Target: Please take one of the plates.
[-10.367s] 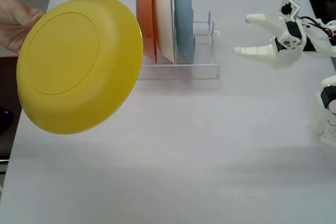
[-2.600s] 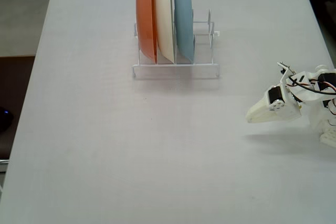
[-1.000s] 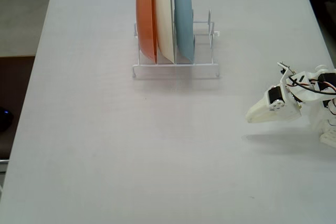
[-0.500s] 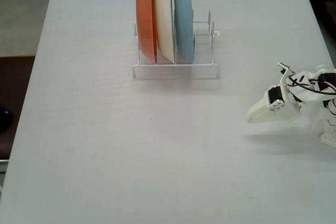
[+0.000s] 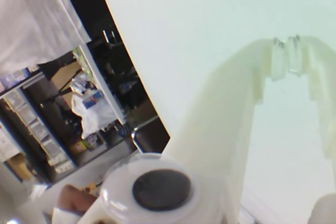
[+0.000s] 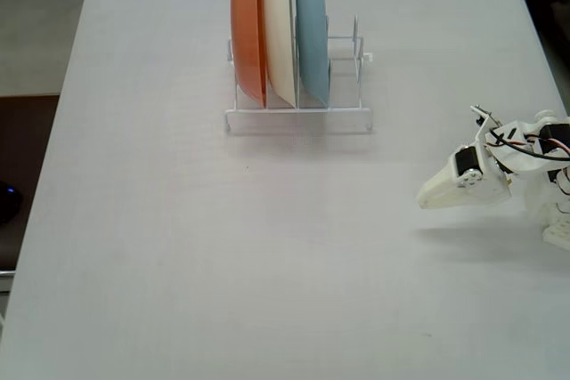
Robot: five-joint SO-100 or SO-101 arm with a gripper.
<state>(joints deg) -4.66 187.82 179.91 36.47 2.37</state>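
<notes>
Plate: no yellow one visible; orange plate [image 6: 248, 33], cream plate [image 6: 279, 28] and blue plate [image 6: 313, 28] stand in rack [image 6: 298, 117], top centre. My gripper [image 6: 432, 196] sits mid-right, fingertips together, empty. Approach not started; for now I stay still.

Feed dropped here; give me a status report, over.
Gripper away from rack, jaws shut, empty. Three plates upright in rack, untouched. Nothing in the way.

3 plates stand in a white wire rack [image 6: 298, 117]: an orange plate [image 6: 248, 31], a cream-white plate [image 6: 279, 28] and a pale blue plate [image 6: 313, 31]. The table [image 6: 178, 246] is plain white; the gripper [image 6: 434, 195] is white too
</notes>
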